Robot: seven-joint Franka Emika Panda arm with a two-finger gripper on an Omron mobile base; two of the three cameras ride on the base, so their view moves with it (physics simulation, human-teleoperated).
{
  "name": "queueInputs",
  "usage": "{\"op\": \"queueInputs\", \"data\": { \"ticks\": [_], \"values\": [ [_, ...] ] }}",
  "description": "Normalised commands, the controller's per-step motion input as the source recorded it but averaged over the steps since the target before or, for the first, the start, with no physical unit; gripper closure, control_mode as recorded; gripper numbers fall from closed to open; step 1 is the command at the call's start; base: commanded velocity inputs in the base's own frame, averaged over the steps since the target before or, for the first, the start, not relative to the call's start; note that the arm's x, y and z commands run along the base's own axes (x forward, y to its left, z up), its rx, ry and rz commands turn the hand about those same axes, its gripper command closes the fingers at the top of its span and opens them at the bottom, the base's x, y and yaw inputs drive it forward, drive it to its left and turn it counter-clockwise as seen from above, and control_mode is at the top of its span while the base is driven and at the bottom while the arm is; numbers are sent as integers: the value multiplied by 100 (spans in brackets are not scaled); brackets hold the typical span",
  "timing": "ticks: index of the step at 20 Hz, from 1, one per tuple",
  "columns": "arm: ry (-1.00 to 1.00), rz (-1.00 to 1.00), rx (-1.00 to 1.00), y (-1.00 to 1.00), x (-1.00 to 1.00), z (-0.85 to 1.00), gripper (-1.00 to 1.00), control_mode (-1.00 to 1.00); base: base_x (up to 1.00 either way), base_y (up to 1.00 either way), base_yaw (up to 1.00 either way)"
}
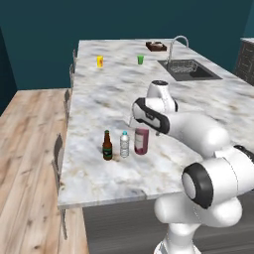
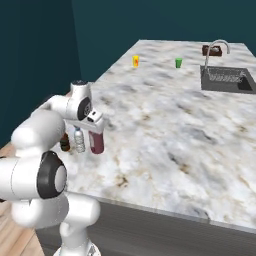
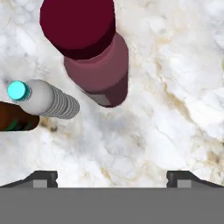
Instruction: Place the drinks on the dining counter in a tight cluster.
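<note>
Surface (image 1: 99,163): marble island, with sink (image 1: 191,69) and faucet (image 1: 176,44) at its far end. You'll find all three drinks standing upright on it, near the front edge on the stool side.

Arm: reaches forward and bends down over the drinks, wrist above the juice, hand camera looking almost straight down.

Juice (image 1: 141,140): widest bottle, at one end of the row.

Water (image 1: 124,144): middle of the row, just beside the juice.

Beer (image 1: 107,146): other end, just beside the water.

Claw (image 3: 112,177): fingertips spread wide, holding nothing, bare marble between them.

Cups: yellow (image 1: 99,61) and green (image 1: 140,59), far down the surface, well apart from the drinks.

Status: you can judge the cluster formed; what's left looks like lifting clear.
</note>
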Motion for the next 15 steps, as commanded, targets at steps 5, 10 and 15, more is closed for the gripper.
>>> {"op": "queueInputs", "data": {
  "ticks": [5, 10, 15],
  "values": [
    [0, 2, 0, -10, -63, 0, -100, -100, 0, 0, 0],
    [0, 5, 0, -14, -52, 0, -100, -100, 0, 0, 0],
    [0, 6, 0, -12, -34, 0, -100, -100, 0, 0, 0]
  ]
}}
